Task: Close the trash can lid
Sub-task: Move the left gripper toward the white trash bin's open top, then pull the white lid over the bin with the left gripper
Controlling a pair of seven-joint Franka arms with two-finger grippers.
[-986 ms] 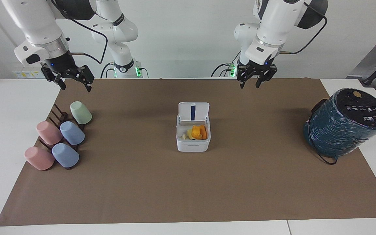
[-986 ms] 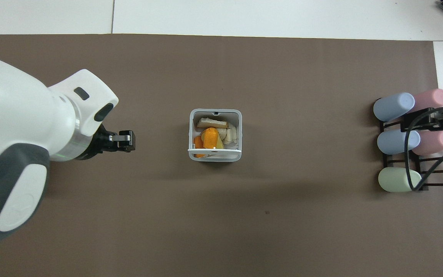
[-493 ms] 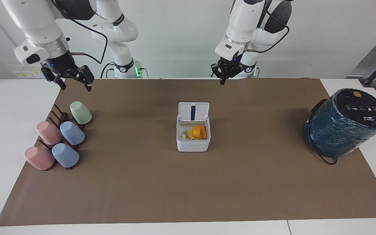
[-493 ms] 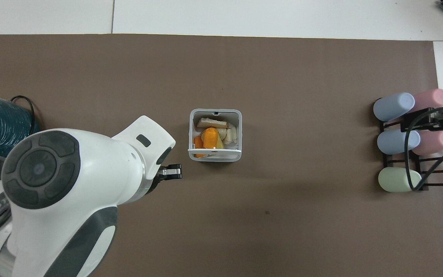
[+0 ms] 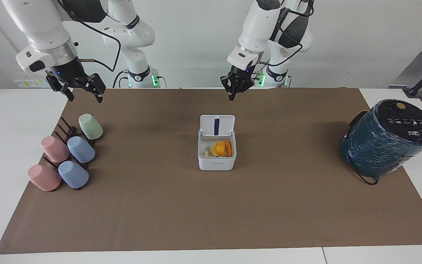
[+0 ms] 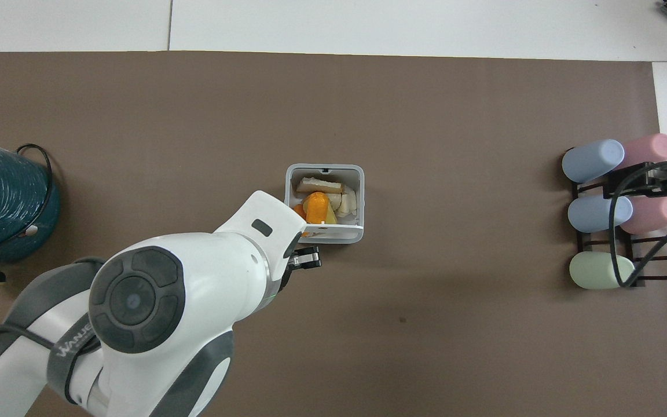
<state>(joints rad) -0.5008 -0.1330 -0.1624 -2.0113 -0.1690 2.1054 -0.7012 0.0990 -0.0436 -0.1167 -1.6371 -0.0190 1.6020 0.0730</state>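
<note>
Brown mat (image 5: 211, 205) covers the table; trash can (image 5: 217, 159) sits mid-mat, bare mat on every side. Lid (image 5: 217, 125) stands upright on the can's robot-side edge, blue strip showing, food scraps (image 5: 221, 149) inside. Left gripper (image 5: 231, 96) hangs in the air over mat just robot-side of the lid, not touching, fingers pressed together. Right gripper (image 5: 84, 94) waits high above the cup rack (image 5: 66, 156) toward the right arm's end, fingers spread. Teal cylinder (image 5: 388, 137) toward the left arm's end, well apart from can.
</note>
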